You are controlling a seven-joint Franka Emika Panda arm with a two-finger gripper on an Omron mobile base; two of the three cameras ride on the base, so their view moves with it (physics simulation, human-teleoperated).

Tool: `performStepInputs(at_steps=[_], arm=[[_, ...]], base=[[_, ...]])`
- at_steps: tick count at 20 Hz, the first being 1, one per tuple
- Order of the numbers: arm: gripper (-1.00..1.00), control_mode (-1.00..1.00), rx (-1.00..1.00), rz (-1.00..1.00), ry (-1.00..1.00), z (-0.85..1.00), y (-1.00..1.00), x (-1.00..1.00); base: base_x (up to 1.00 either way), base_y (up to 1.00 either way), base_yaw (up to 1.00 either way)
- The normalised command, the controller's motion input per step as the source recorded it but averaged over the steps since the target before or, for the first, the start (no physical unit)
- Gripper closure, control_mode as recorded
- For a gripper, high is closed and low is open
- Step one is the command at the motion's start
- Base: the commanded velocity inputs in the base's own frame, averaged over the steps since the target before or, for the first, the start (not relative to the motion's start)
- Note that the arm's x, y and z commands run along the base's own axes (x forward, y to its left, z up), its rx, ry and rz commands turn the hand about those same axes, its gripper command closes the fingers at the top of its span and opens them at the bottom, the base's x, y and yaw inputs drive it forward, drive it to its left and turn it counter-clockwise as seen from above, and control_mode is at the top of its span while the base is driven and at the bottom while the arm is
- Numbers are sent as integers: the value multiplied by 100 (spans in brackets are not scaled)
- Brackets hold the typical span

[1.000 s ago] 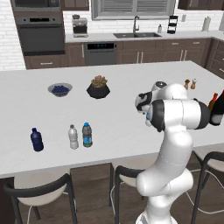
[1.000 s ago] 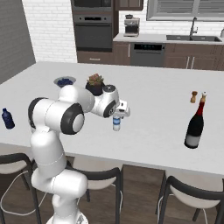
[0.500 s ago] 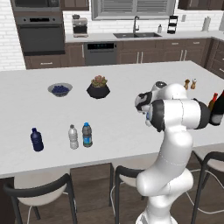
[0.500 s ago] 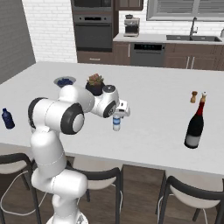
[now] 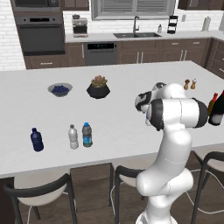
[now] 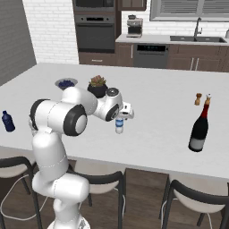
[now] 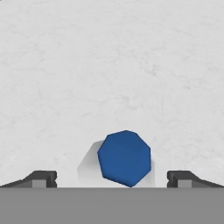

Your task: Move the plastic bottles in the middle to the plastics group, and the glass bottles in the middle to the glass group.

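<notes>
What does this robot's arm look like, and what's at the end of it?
A glossy white arm of rounded, tube-like segments with dark grey joint rings. It ends in a small white hand with a two-finger gripper whose two small fingertips are dark grey.

The white arm with dark joints rises from its rounded base in a tall column, bends at a bulky elbow and reaches forward at about bench height, its wrist turned so the hand points straight down. The two-finger tool (image 6: 120,117) hangs at the end of this short forearm, above the white bench. In the hand view its two small dark fingertips (image 7: 41,178) stand wide apart at the lower corners, the jaws spread and empty. In the left base view the upper arm hides most of the hand.
</notes>
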Motion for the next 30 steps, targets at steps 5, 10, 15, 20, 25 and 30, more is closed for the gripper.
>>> performStepInputs(at_steps=[5, 10, 15, 20, 25, 30], arm=[[100, -100, 0, 0, 0, 0, 0, 0], [100, -100, 0, 0, -1, 0, 0, 0], [100, -100, 2, 2, -17, 9, 0, -31], [100, -100, 2, 18, -8, 32, 42, -67], [100, -100, 0, 35, 0, 28, 74, -56], [100, -100, 0, 43, 2, 38, 85, -25]], base=[[0, 0, 0], [0, 0, 0], [0, 0, 0], [0, 0, 0], [0, 0, 0], [0, 0, 0]])
